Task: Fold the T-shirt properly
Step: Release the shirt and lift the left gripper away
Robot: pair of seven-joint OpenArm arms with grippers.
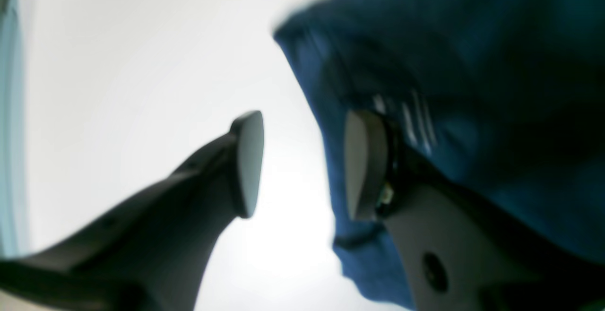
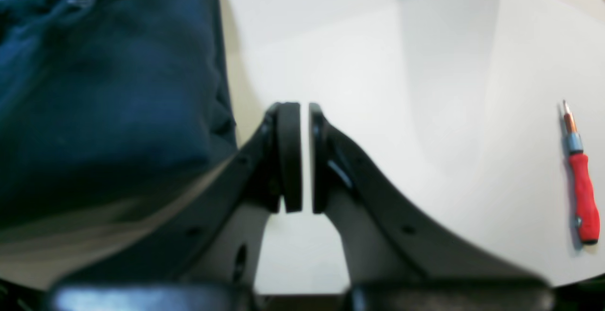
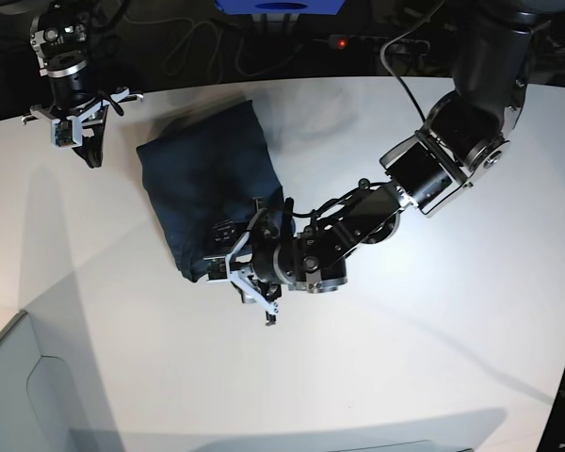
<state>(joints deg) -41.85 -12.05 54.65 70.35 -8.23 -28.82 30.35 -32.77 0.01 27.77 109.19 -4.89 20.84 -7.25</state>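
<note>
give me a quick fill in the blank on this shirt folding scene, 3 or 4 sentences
1. The T-shirt lies on the white table as a ____ bundle, not spread flat.
2. The left gripper has its jaws ____, with nothing between them.
3. The right gripper hovers beside the shirt with its jaws ____.
4. The screwdriver near the table edge has a ____ handle.

Missing words: folded; open; shut; red

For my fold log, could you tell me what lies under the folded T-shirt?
The T-shirt rests on the white table, bare around it. Whatever lies beneath the cloth is covered and cannot be seen.
</note>
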